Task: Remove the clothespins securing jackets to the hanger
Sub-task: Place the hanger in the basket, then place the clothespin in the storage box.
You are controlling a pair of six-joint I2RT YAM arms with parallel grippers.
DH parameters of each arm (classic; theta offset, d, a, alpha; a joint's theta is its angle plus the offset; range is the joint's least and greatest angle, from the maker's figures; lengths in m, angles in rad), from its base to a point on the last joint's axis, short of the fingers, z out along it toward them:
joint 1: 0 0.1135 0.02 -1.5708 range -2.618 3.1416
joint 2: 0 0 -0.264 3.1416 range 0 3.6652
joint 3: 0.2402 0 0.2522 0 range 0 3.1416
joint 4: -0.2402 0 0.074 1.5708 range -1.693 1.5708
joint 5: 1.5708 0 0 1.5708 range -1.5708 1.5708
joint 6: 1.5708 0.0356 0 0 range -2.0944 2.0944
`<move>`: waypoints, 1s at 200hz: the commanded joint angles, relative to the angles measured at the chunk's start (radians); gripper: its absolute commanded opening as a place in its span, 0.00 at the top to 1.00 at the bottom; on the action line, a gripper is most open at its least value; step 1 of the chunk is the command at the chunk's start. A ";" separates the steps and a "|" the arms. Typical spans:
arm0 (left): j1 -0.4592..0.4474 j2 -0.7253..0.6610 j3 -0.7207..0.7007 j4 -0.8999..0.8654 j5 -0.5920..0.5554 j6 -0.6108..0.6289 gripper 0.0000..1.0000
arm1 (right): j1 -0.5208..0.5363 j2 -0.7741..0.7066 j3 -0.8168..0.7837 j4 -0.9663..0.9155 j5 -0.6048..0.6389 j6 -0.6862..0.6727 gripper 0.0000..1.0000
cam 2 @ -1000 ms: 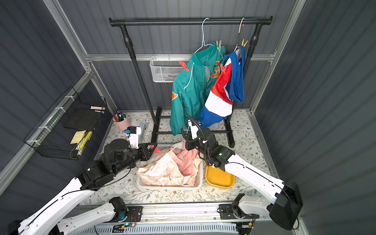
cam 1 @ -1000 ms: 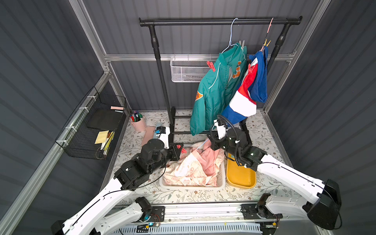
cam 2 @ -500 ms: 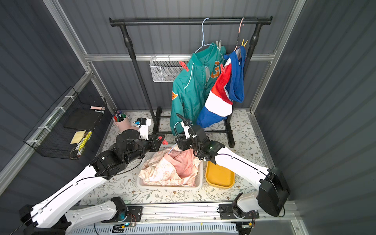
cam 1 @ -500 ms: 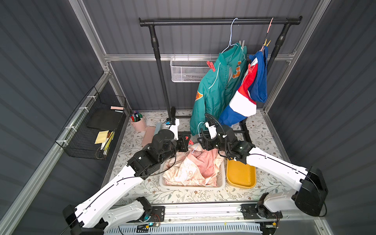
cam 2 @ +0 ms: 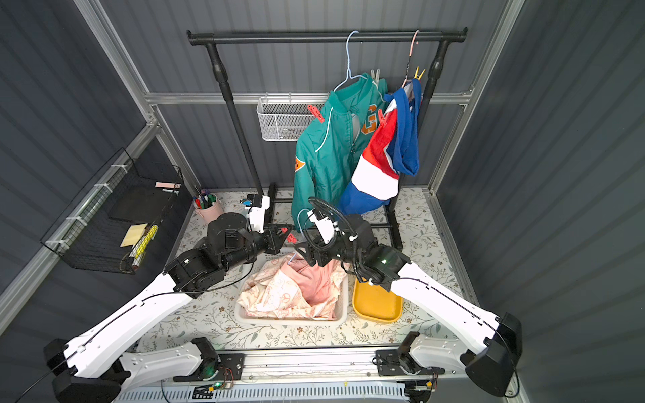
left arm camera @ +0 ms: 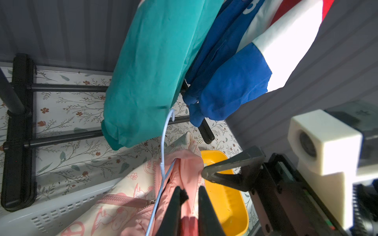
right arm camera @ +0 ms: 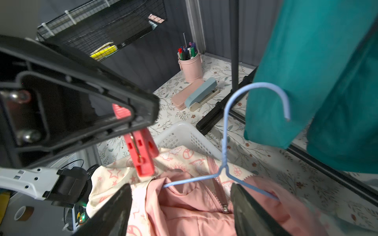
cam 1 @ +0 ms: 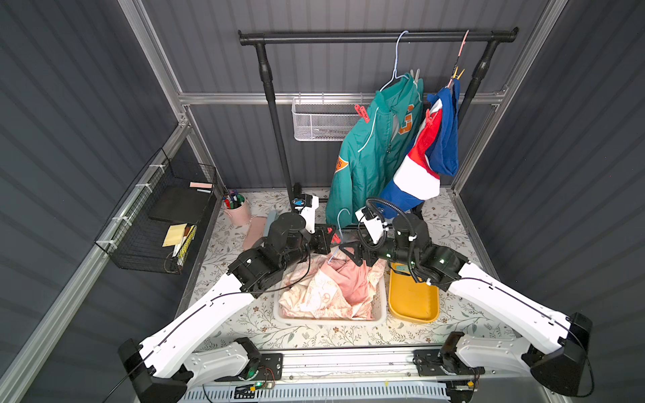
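The left pincer [cam 1: 330, 240], pinched narrow on a red clothespin [right arm camera: 141, 151] whose long axis points down at the cream-and-pink jacket [cam 1: 324, 293] in the white basket [cam 1: 381, 307], faces the wide-spread right pincer [right arm camera: 180, 190] just beside it; the yellow tray [cam 1: 413, 303] lies beyond, nearer the right arm [cam 1: 488, 293].

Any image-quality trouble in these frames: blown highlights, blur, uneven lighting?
Left wrist view: the white band of the red-white-blue jacket is blown out. Right wrist view: the near teal jacket looks soft. Both top views: sharp and evenly lit.
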 commanded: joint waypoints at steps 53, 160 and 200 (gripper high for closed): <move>0.007 -0.003 0.024 0.020 0.069 0.034 1.00 | 0.032 0.093 0.080 0.042 -0.062 -0.041 0.32; 0.008 -0.004 -0.011 0.027 0.089 0.046 1.00 | 0.032 0.074 0.060 0.066 -0.003 -0.034 0.56; 0.007 -0.008 -0.027 0.029 0.099 0.050 0.96 | 0.032 0.078 0.057 0.068 -0.002 -0.034 0.79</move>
